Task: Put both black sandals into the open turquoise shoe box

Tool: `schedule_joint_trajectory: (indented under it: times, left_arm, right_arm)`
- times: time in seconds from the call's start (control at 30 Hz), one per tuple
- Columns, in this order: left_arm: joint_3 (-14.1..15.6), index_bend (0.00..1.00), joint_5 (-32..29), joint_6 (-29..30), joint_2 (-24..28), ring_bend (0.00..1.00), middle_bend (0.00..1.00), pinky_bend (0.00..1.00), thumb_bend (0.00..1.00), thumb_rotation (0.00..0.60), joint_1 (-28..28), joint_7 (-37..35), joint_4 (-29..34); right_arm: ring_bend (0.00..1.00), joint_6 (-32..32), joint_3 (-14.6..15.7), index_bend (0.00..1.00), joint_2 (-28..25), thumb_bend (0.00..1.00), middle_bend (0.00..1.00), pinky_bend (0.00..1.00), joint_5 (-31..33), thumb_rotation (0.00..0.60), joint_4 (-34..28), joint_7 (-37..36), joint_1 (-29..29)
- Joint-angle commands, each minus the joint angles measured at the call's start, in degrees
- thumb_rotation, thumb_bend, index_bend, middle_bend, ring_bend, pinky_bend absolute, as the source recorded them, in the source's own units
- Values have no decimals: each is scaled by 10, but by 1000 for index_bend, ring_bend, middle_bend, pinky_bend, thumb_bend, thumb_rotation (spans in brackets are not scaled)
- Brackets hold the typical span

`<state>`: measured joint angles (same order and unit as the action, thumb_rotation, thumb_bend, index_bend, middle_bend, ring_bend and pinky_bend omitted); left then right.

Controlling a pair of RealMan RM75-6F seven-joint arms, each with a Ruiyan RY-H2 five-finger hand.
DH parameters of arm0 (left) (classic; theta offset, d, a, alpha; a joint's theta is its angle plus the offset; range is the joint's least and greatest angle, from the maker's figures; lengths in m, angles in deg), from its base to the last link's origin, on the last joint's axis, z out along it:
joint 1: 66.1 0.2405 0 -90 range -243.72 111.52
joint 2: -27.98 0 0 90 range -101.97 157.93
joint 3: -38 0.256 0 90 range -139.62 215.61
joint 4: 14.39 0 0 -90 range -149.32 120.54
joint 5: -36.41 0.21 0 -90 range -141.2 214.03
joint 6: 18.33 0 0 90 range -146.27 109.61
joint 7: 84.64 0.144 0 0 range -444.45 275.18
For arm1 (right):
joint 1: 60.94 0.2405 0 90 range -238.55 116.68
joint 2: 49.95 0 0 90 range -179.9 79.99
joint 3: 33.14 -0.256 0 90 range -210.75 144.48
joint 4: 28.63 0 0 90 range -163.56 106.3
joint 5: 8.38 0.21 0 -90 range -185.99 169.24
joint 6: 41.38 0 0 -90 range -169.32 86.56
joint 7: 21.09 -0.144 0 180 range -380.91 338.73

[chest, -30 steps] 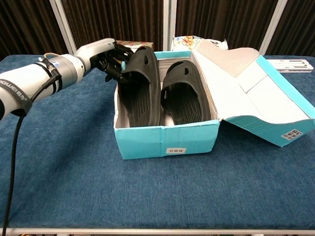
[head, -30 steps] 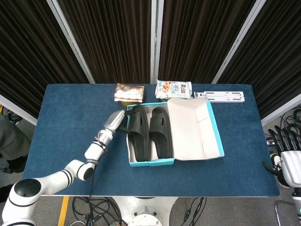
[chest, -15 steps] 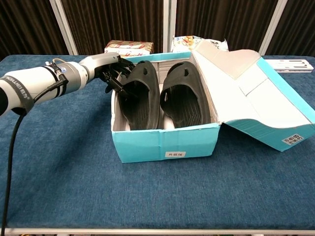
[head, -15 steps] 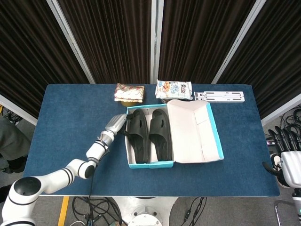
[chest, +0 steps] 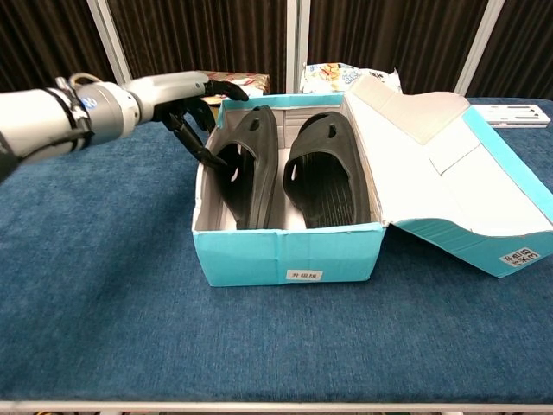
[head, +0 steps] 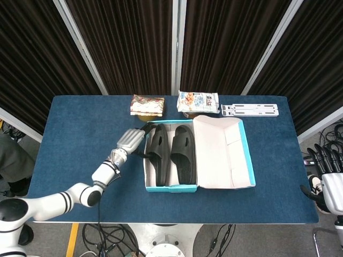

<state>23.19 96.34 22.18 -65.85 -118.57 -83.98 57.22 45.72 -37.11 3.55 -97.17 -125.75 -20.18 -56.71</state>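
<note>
A: Where are the sandals?

B: Both lie inside the turquoise shoe box (head: 146, 176), side by side. The left sandal (chest: 248, 164) is tipped up on its edge against the box's left wall, its sole facing inward. The right sandal (chest: 327, 169) lies flatter, toe toward the far end.

A: And the box?

B: It sits near the middle of the blue desk (head: 69, 128), with its lid (head: 222, 152) folded open flat to the right. A small white label shows on the front wall in the chest view.

A: What is the left hand doing?

B: The left hand (chest: 194, 104) is at the box's left wall, fingers spread apart. Its dark fingertips (chest: 213, 159) reach over the rim to the raised edge of the left sandal. I cannot tell whether they touch it; nothing is clasped between them.

A: The right hand?

B: The right hand (head: 328, 176) hangs well off the desk at the right edge of the head view, fingers pointing up and apart, holding nothing.

A: Anything else on the desk?

B: Behind the box, a brown patterned packet (head: 147, 105), a white snack bag (head: 198, 101), and further right a flat white bracket (head: 250, 110).
</note>
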Motion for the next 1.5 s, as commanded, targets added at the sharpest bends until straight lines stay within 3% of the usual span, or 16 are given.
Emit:
schedule_joint_trajectory:
  times: [0.03, 0.2, 0.37, 0.57, 0.77, 0.93, 1.1, 1.5]
  left_arm:
    - [15, 90, -38, 5, 88, 0, 10, 254, 0, 600, -2, 83, 107]
    - [17, 191, 0, 16, 128, 0, 75, 251, 0, 600, -7, 95, 176]
    - [24, 232, 7, -23, 126, 0, 141, 249, 0, 600, -33, 95, 166]
    - [46, 248, -35, -39, 104, 0, 145, 243, 0, 600, -66, 153, 138]
    - [80, 256, -119, -28, 91, 0, 146, 243, 0, 600, -93, 230, 130]
    - [94, 256, -167, -26, 81, 0, 146, 243, 0, 600, -105, 246, 128]
    - [90, 256, -166, -15, 83, 0, 146, 243, 0, 600, -100, 227, 139]
    - [48, 253, -61, 46, 138, 0, 146, 243, 0, 600, -39, 107, 200]
  right_arm:
    - [0, 1, 0, 0, 0, 71, 0, 0, -1, 600, 1, -2, 0]
    - [0, 0, 1, 0, 4, 70, 0, 0, -4, 600, 5, -5, 1]
    - [0, -1, 1, 0, 5, 71, 0, 0, -4, 600, 6, -7, 2]
    - [0, 0, 1, 0, 4, 70, 0, 0, -2, 600, 8, -9, 0]
    - [0, -4, 1, 0, 5, 70, 0, 0, -1, 600, 10, -11, 1]
    - [0, -4, 2, 0, 7, 70, 0, 0, -2, 600, 10, -11, 2]
    - [0, -4, 1, 0, 6, 70, 0, 0, -3, 600, 8, -9, 2]
    - [0, 3, 2, 0, 5, 70, 0, 0, -6, 600, 10, -15, -2]
